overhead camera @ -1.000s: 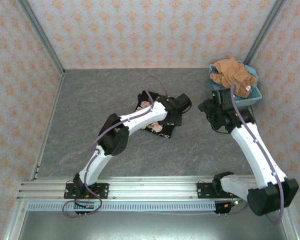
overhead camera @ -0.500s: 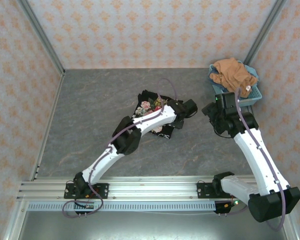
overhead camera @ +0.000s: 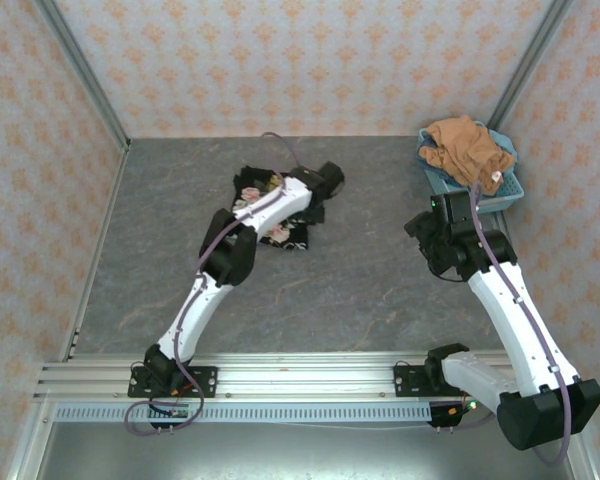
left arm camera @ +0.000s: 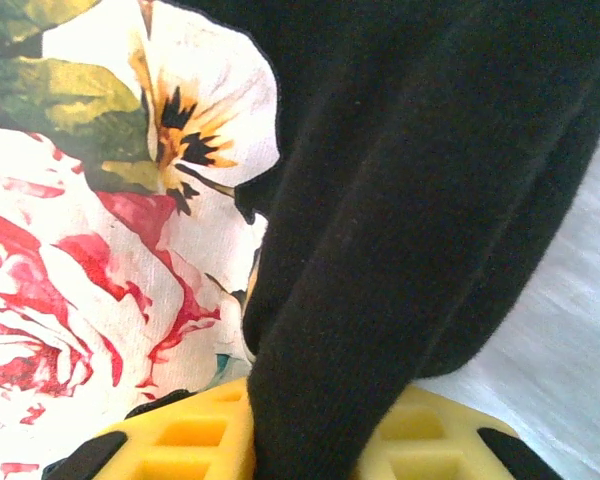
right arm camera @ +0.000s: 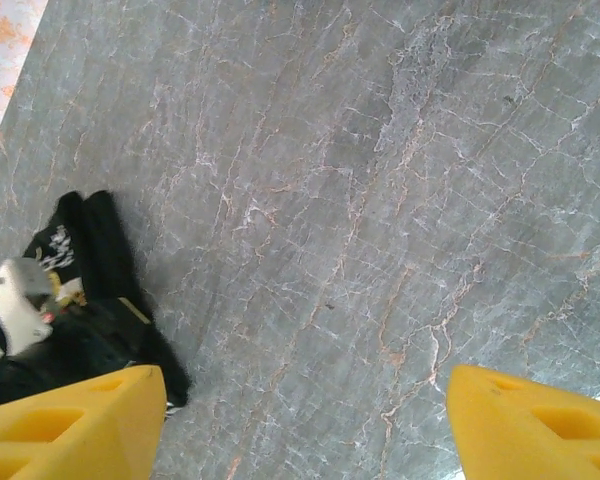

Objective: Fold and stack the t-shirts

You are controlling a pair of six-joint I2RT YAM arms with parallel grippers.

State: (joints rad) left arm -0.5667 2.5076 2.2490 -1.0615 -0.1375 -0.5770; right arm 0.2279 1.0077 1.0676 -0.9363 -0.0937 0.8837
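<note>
From above, the black tee (overhead camera: 288, 237) lies bunched on the table (overhead camera: 360, 285), a little left of the table's middle and toward its far edge, with a patch of rose print showing. The left arm (overhead camera: 275, 208) reaches across it, and the left gripper (overhead camera: 322, 190) sits at the tee's right end; from this height I cannot tell how its jaws stand. The orange tee (overhead camera: 465, 143) is heaped in the basket (overhead camera: 508, 190) at the table's far-right corner, spilling over the rim. The right gripper (overhead camera: 420, 228) hangs over the right part of the table, on the near side of the basket and apart from both tees.

In the left wrist view, a thick fold of the black tee runs down between the two yellow fingers (left arm camera: 175, 440), which press on it from both sides (the cloth fills the whole gap). Left of the fold the print shows red roses and a white flower with a yellow heart. Bare table shows at the picture's right edge.

In the right wrist view, the right fingers (right arm camera: 70, 420) stand wide apart, holding nothing, with bare table between them. The black tee lies on the table at the left, a white part of the left arm over it.
</note>
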